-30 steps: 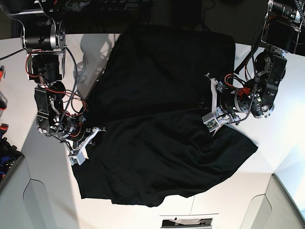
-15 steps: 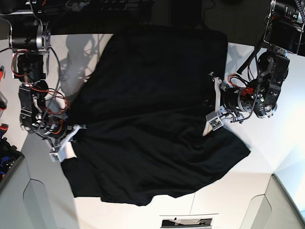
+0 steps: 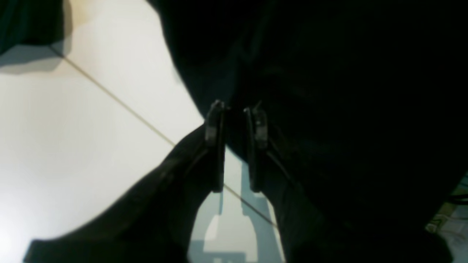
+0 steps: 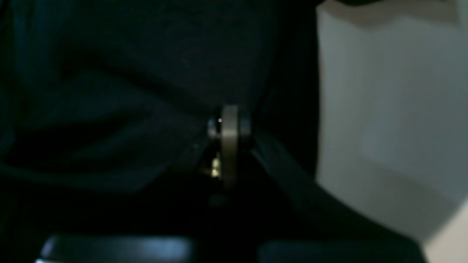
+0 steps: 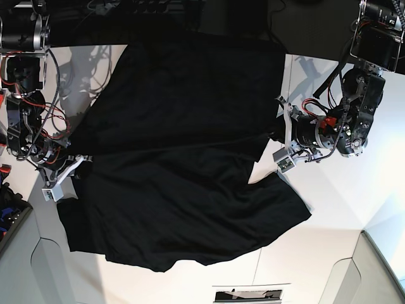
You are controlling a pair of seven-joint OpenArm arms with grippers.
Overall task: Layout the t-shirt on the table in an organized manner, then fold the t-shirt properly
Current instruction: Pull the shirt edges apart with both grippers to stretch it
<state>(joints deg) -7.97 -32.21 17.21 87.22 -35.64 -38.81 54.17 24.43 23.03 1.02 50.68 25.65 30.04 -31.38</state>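
Across the middle of the wide, smooth white table, the large black cloth t-shirt lies spread, rumpled and partly doubled over. Its long axis runs from the dark far edge of the tabletop toward the near edge in the base view, so the garment lies lengthwise up and down that picture; which end is the collar cannot be told, as no print or tag shows. The nearer half bulges out sideways, with a pointed corner of cloth reaching toward that view's right and a loose, wavy hem along the near side. A diagonal crease crosses the cloth between the two grippers.

The left gripper, at the shirt's edge on the base view's right, has its two dark fingers set narrowly apart, with black cloth running up between their tips; it is clamped on the t-shirt's edge. Below it, bare table and a thin dark seam line show through.

The right gripper, on the base view's left, pinches the opposite edge of the shirt. In its wrist view the metal jaws are pressed together with dark fabric bunched around them, and bare table lies just beside.
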